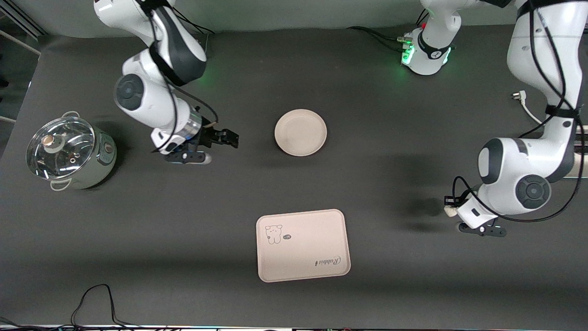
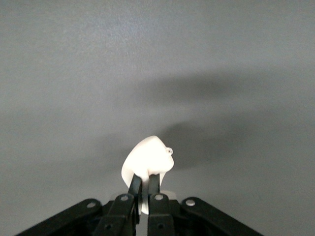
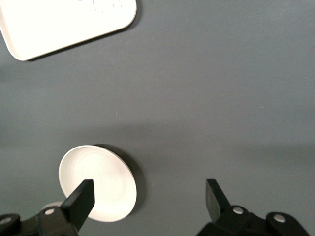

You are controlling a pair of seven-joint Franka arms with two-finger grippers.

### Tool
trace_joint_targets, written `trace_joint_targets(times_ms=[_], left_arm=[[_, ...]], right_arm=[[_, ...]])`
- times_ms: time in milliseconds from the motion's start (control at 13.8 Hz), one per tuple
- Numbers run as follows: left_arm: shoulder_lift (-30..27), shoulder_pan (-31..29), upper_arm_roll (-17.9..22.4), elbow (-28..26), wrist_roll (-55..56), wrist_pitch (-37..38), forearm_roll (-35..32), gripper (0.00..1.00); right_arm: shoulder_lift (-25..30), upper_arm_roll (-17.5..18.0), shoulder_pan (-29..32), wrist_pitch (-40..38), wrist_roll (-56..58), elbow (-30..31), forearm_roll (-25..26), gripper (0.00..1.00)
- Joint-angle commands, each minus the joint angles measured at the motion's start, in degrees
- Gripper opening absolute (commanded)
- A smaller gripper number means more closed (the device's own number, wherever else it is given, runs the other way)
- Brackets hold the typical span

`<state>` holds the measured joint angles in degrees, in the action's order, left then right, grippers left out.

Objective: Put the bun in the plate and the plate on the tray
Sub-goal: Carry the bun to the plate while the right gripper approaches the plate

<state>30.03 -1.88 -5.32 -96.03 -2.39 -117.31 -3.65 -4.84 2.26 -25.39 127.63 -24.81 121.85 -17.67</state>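
White arms with dark grey joints, black cables, black gripper (image 3: 147, 199) fingers, seemingly silver screws.

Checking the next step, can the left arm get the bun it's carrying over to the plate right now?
Probably yes: the left hand is shut on the bun, only bare table lies between it and the empty plate, and the right hand waits open beside the plate.

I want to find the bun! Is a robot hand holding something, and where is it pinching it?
Yes. The left gripper pinches the bun at one end, up over bare table. The right gripper is open and holds nothing.
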Motion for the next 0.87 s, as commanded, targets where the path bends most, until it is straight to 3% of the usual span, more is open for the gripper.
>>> trace_joint_targets(times_ms=[0, 145, 362, 579, 796], left_arm=[[-2.96, 1.96, -0.13, 8.28, 2.82, 14.95, 0.66, 0.04], [-4.19, 3.19, -1.53, 12.34, 7.2, 22.98, 3.1, 0.05], [-6.39, 4.95, -6.26, 12.18, 19.57, 25.03, 5.41, 0.06], [-6.3, 8.8, -9.79, 11.13, 32.5, 22.32, 5.41, 0.06], [-5.6, 16.0, -9.98, 6.92, 43.41, 14.86, 5.41, 0.06]], right_arm=[[-0.16, -0.59, -1.77, 5.86, -0.67, 4.27, -1.49, 1.0], [-1.92, -0.59, -4.91, 6.92, -2.16, 4.18, -2.46, 1.0], [-4.47, -0.59, -6.87, 9.73, -2.26, 4.36, -2.37, 1.0], [-8.15, -0.59, -8.89, 14.3, -2.43, 4.45, -2.55, 1.0], [-10.62, -0.5, -9.67, 15.54, -2.43, 4.45, -2.55, 1.0]])
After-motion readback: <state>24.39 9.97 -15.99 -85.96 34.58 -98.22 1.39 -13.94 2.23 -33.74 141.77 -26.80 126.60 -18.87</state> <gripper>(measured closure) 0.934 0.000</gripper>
